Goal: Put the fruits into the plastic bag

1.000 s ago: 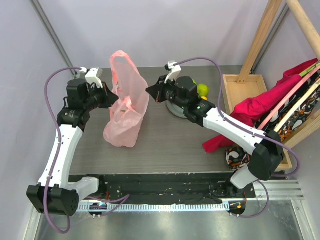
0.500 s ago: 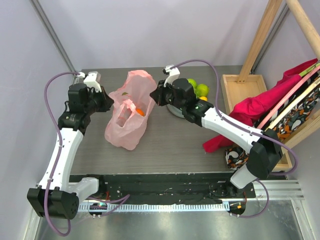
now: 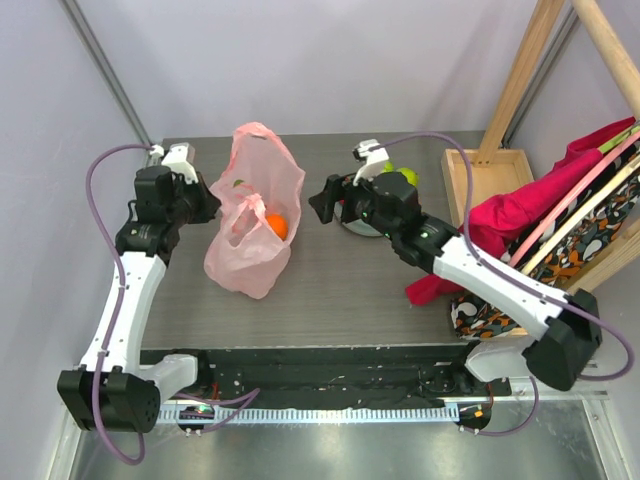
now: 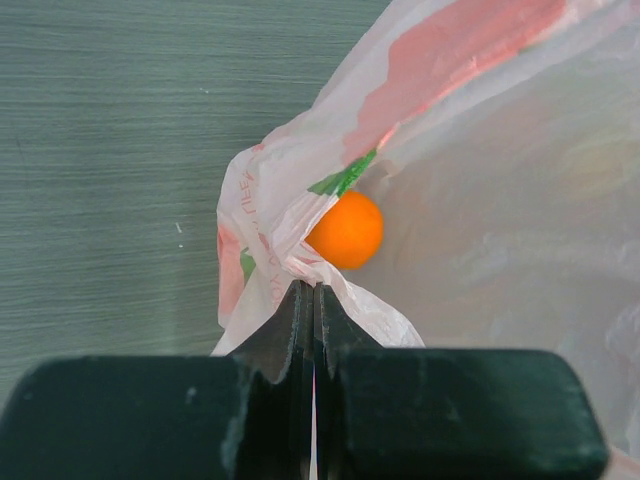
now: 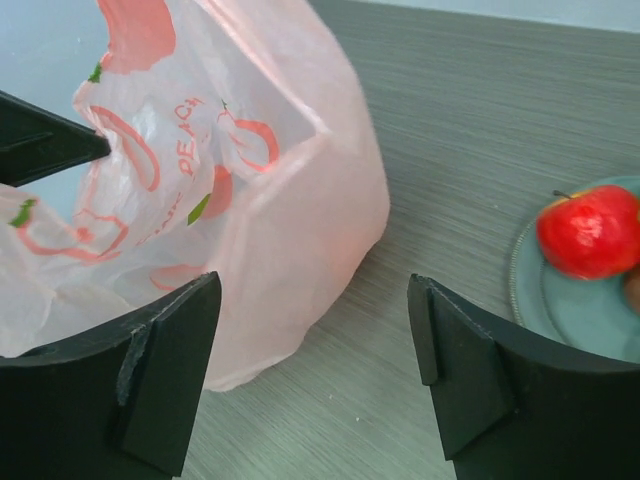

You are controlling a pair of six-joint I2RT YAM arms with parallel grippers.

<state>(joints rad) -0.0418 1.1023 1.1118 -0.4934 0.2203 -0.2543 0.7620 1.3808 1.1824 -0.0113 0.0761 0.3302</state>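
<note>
Plastic bag (image 3: 252, 225): thin translucent pink film, crinkled, printed with peach-coloured fruit outlines, green leaf marks and the word PEACH

Bag position: set on the left-centre of the table (image 3: 350, 290), between the two grippers

Bag shape and axis: a rounded, bulging base is seen at the near end and one loop handle (image 3: 250, 135) is raised at the far end; in the overhead view the long axis runs near to far, with the handle pointing away from the arm bases

Orange (image 4: 345, 229): a smooth, round, matt-bright ball, seen inside the bag through its open mouth, just beyond the pinched fold

Left gripper (image 4: 313, 292): the dark jaws are pressed together, with a gathered fold of the bag's edge pinched between them

Right gripper (image 5: 312, 300): the black, wedge-shaped fingers are spread wide; it is held just to the right of the bag, facing it; contact with the film cannot be made out

Plate (image 5: 560, 310): round, grey-blue, smooth-rimmed, set behind the right gripper

Red apple (image 5: 590, 232): glossy, round, with a short stem, resting on the plate; slightly blurred

Green fruits (image 3: 405, 178): rounded, glossy, seen at the plate's far side, partly hidden by the right arm

Table surface: dark grey, with a fine straight grain

Red cloth (image 3: 520, 210): soft and draped, hung at the right, well apart from the bag
</note>
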